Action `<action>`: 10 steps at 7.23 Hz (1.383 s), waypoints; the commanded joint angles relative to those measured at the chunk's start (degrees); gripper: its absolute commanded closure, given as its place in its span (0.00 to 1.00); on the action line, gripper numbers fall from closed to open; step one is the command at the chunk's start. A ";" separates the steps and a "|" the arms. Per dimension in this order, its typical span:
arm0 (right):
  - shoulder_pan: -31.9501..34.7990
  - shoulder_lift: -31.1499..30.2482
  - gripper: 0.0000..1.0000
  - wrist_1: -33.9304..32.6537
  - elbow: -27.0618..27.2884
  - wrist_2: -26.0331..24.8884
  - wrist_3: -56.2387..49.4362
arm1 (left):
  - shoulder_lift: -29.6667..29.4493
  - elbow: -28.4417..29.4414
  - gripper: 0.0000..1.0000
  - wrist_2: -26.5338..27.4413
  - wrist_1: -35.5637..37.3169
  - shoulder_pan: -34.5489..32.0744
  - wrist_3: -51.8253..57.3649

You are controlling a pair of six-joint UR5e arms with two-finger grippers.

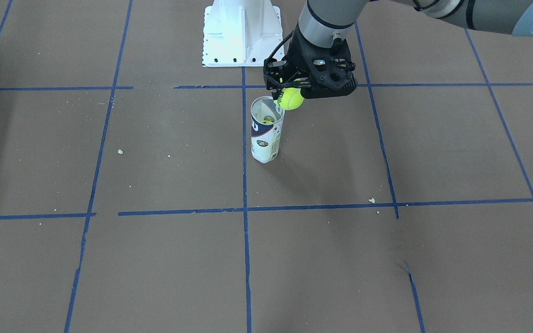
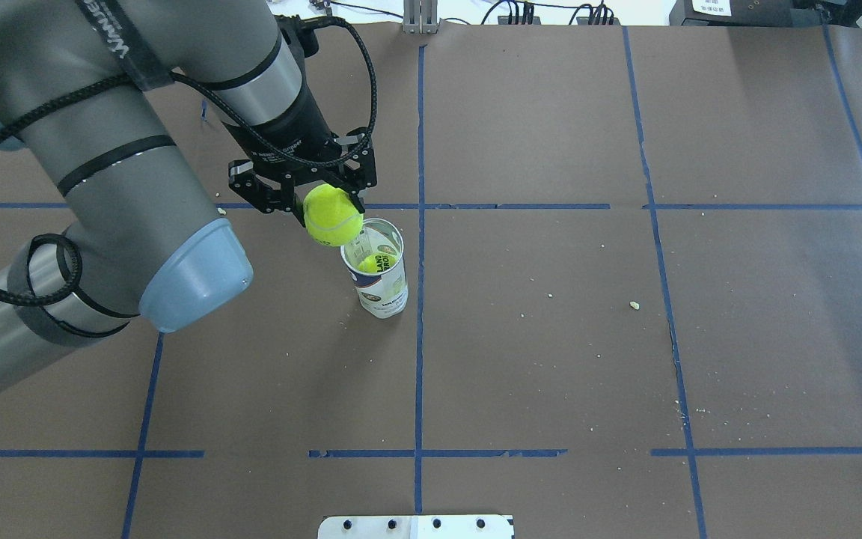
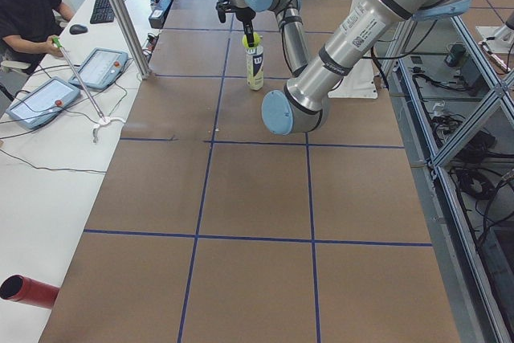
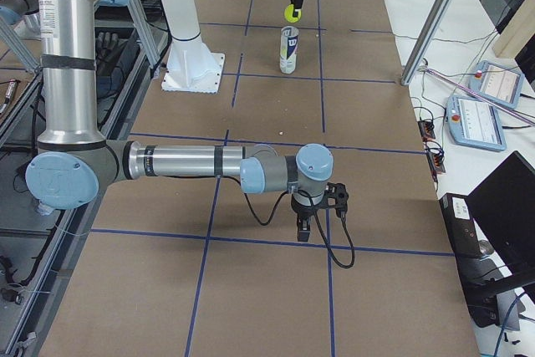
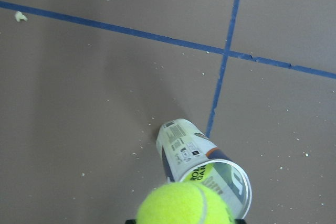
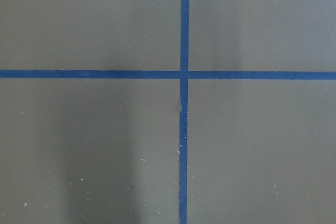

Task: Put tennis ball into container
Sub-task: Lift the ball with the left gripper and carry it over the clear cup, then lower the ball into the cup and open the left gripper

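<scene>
the left hand (image 2: 332,203) is closed on the tennis ball (image 1: 290,98), one finger on each side of it, and holds it in the air above the open mouth of the container (image 1: 266,132). in both the front and the overhead view the ball sits a little off centre over the rim, toward the robot's left, and the right side view shows a clear gap between ball and rim. the container stands upright on the brown counter (image 2: 551,337), just beside a blue tape line (image 2: 419,337) and near the point where that line crosses another. through its open top a second yellow-green ball (image 2: 367,263) shows low inside the tube. the white robot base (image 1: 242,32) stands behind the container, apart from it. the right hand (image 4: 305,227) hangs low over the counter, well apart from the container, near another crossing of tape lines. it shows only in the right side view, and i cannot tell whether its fingers are open or closed. its wrist view shows only bare counter and crossed tape.
</scene>
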 commanded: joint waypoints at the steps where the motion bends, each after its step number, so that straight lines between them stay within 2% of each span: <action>1: 0.00 0.00 0.00 0.00 0.00 0.00 0.00 | 0.08 1.77 1.00 0.07 -3.63 1.55 -1.77; 3: 0.00 0.00 0.00 0.00 0.00 0.00 0.00 | -0.01 1.77 1.00 -0.19 -4.60 1.65 -1.86; 4: 0.00 0.00 0.00 0.00 0.00 0.00 0.00 | 0.08 1.77 0.37 -0.28 -4.69 1.73 -1.86; 5: 0.00 0.00 0.00 0.00 0.00 0.00 0.00 | 0.25 1.16 0.00 -0.28 -4.69 1.73 -2.47; 9: 0.00 0.00 0.00 0.00 0.00 0.00 0.00 | 0.78 0.62 0.00 0.24 -5.05 1.65 -2.39; 10: 0.00 0.00 0.00 0.00 0.00 0.00 0.00 | 1.82 -1.29 0.00 0.16 -4.61 1.04 -2.12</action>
